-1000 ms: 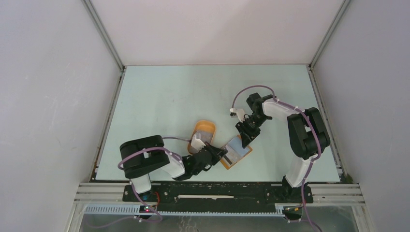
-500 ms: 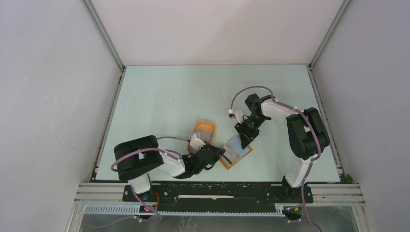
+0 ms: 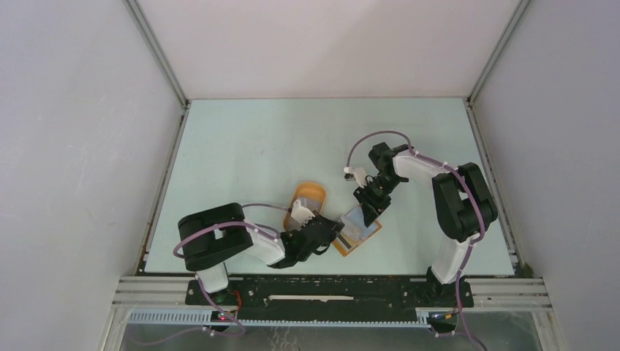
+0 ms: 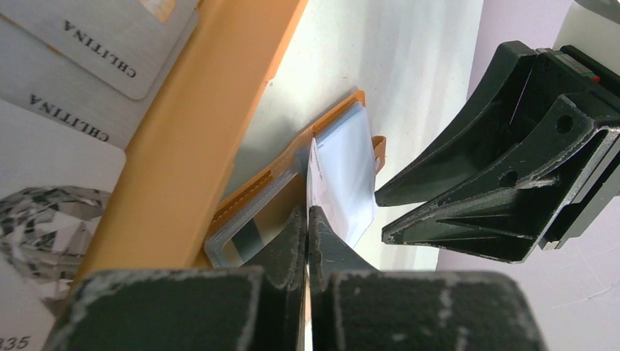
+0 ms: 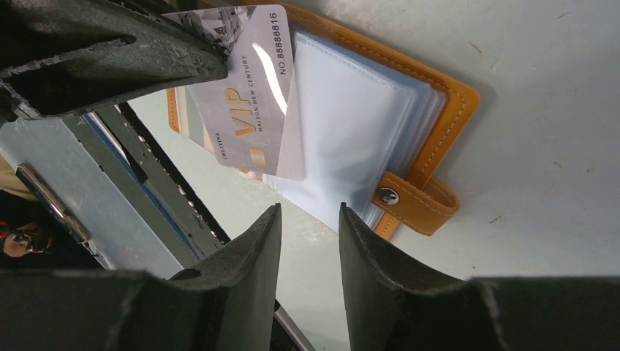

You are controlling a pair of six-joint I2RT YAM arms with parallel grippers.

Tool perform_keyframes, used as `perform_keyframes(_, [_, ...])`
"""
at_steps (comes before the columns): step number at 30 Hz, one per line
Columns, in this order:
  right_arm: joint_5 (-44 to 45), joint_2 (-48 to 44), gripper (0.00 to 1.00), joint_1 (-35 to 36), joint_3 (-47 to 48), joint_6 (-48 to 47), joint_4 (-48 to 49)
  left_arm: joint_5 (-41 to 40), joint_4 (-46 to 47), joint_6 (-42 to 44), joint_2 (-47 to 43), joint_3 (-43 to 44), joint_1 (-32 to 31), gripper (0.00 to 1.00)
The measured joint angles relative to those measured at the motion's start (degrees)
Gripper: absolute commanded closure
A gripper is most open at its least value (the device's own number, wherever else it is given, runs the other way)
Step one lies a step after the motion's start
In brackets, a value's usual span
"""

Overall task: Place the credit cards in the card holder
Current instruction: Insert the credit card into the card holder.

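Credit card [image 5: 245, 88] marked VIP is pinched near one end by the left gripper [image 4: 307, 216], whose jaws are clamped tight on it. Its long axis points away from those fingers toward the right gripper [image 5: 308, 216], one long edge meeting the clear sleeves of the open card holder [image 5: 442, 110], which lies beside the orange tray [image 4: 197, 124]. Right jaws stand partly apart, empty
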Motion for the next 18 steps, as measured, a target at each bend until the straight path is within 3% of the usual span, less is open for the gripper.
perform_keyframes(18, [0.0,0.0,0.56,0.0,0.0,0.0,0.0,2.3,0.9,0.1,1.5,1.2,-0.9,1.0])
